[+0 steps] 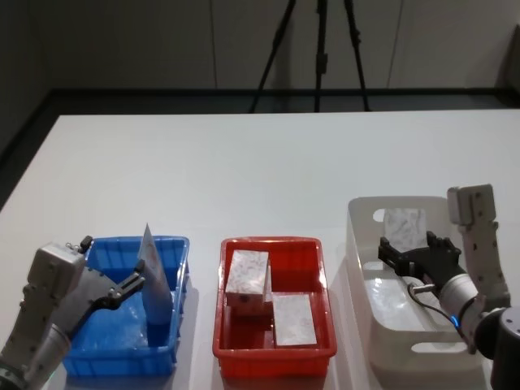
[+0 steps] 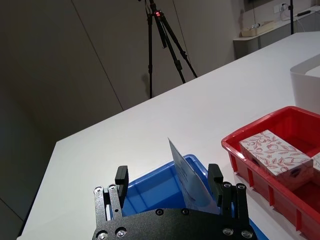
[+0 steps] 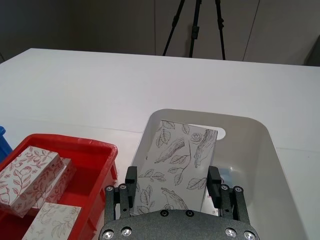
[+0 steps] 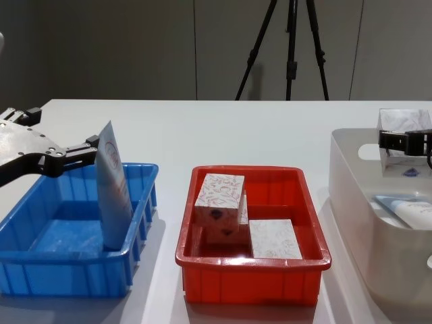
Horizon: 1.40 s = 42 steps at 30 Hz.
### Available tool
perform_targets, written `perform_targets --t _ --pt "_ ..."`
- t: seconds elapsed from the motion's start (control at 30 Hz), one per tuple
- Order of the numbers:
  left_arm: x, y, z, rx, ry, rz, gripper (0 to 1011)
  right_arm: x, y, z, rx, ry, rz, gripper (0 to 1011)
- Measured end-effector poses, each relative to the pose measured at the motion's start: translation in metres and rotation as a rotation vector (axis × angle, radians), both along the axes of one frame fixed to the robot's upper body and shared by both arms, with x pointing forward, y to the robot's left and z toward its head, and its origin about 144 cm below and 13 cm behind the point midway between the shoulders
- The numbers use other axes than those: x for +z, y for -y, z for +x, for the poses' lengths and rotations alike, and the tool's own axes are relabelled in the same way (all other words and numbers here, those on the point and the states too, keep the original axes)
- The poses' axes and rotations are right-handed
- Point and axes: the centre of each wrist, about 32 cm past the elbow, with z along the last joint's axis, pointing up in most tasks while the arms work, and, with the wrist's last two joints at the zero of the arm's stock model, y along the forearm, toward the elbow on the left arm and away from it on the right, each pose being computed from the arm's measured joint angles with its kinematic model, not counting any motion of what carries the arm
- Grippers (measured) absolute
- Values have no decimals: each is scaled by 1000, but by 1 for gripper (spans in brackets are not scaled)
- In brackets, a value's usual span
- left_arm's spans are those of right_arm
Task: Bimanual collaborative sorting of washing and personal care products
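White table (image 1: 268,154) with dark wall and tripod (image 1: 317,49) behind, left gripper (image 1: 140,280) open around upright tube (image 1: 154,284) in blue bin (image 1: 175,244) near table's front-left corner, right gripper (image 1: 404,258) clamping patterned box (image 3: 175,167) over white bin (image 1: 361,244) at front-right

A lab or test studio: bare white worktop (image 1: 268,154), black tripod (image 1: 313,49), plain dark walls behind

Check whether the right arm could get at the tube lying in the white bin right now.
Probably not yet: the right claw is shut on a patterned box above the white bin. The tube lies uncovered below.
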Motion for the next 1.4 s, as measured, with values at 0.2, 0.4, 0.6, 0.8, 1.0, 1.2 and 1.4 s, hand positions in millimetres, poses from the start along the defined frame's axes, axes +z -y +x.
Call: perform_targets --t 0.2,0.4,0.6,0.8,1.0,1.2,1.4 --pt "0 0 0 0 0 0 1001 -5 0 7 -10 -23 0 857" --pt "0 0 0 0 0 0 1002 -10 -3 13 -13 -55 10 857" --pt "0 0 0 0 0 0 1001 -12 -6 17 -15 -83 25 857" --pt "0 0 0 0 0 0 1002 -13 -9 19 -23 -111 36 857" --pt "0 0 0 0 0 0 1002 -13 -12 21 -36 -134 47 856" --pt "0 0 0 0 0 0 1002 -15 -14 22 -40 -153 53 857" --pt "0 0 0 0 0 0 1002 -18 -16 23 -42 -177 61 856"
